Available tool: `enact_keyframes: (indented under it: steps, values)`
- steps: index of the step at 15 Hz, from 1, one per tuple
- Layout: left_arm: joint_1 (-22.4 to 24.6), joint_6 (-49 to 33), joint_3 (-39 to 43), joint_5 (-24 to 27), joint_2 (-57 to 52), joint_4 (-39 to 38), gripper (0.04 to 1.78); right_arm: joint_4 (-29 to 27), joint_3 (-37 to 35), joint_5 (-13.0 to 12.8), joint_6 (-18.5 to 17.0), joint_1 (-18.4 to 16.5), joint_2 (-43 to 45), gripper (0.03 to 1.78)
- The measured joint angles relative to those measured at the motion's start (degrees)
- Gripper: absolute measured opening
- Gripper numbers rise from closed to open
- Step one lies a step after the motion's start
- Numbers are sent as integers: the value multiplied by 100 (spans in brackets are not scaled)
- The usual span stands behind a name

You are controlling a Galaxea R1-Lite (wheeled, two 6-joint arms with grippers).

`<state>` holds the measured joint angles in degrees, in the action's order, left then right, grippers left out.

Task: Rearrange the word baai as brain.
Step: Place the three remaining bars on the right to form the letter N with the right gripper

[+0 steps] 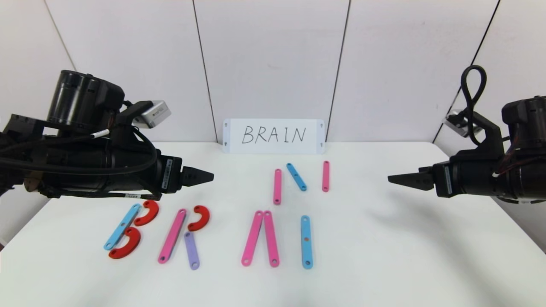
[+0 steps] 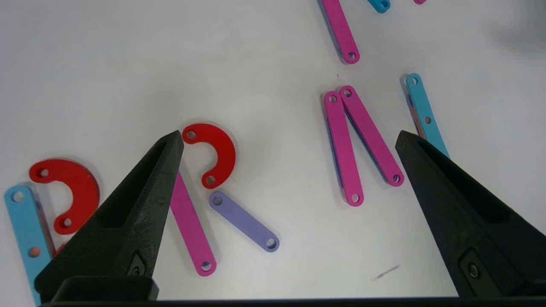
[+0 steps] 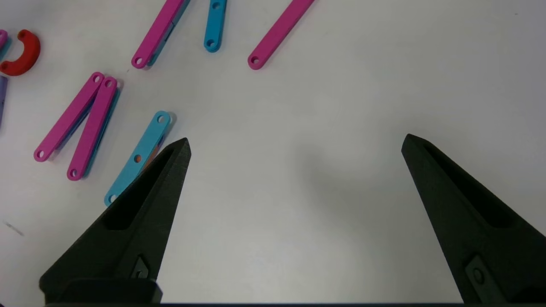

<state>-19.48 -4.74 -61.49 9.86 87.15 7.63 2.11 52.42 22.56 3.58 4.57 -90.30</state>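
We hold our left gripper (image 1: 200, 176) slanting down on the left side, fingers pointing inward, jaws spread wide with nothing between them. Our right gripper (image 1: 401, 180) mirrors it on the right side, also slanting down, pointing inward, jaws wide apart and bare.

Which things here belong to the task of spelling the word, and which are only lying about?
Belong to the task:
- blue strips
- red arcs
- pink strips
- purple strip
- left gripper and right gripper, both open above the table
- card with BRAIN written on it

Only there:
- table
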Motion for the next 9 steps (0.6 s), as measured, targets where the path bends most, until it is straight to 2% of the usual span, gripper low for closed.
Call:
enact_keyframes:
  steps: [3, 6, 9]
  values:
    - [123, 94, -193, 2, -57, 28, 174, -489, 469, -380, -349, 455, -79, 174]
    - [545, 327, -369, 85, -7, 33, 174, -524, 891, -669, -495, 997, -334, 174]
    - [1031, 590, -557, 628, 113, 35, 174, -519, 1309, -1207, -553, 1517, -789, 174]
